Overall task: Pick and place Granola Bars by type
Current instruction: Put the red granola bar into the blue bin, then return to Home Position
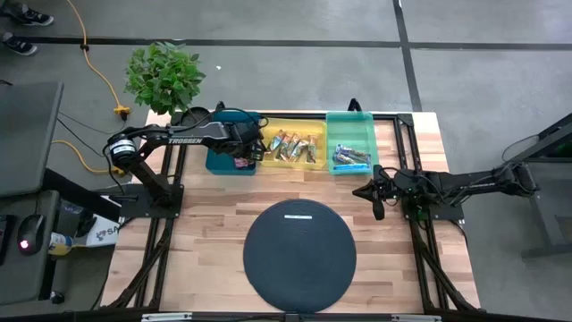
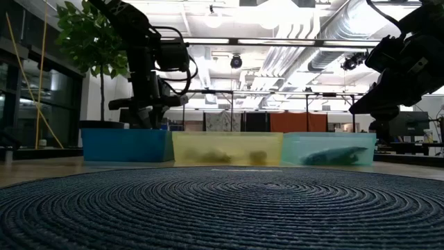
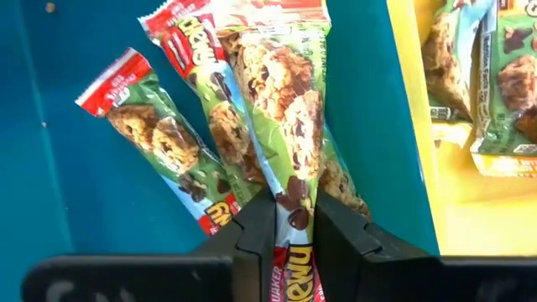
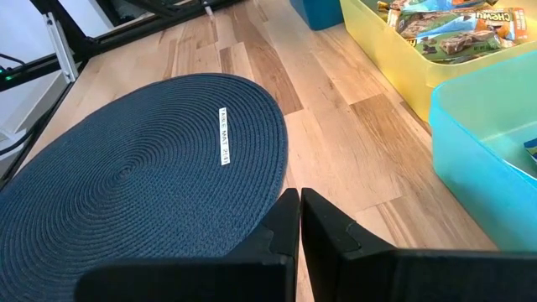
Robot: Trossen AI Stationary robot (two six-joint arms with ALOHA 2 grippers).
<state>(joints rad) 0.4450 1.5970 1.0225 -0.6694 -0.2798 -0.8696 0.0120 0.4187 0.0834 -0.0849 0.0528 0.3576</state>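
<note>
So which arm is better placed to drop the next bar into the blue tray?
Left. Its claw is shut on a red-green bar over the blue tray. The right claw is shut, holding nothing, beside the mat.

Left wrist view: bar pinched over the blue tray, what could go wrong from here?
The left tool grips the red-and-green wrapped granola bar only by its end, so it may slip or swing. The yellow plastic tray sits right beside the blue plastic tray; a skewed release could land it there.
</note>
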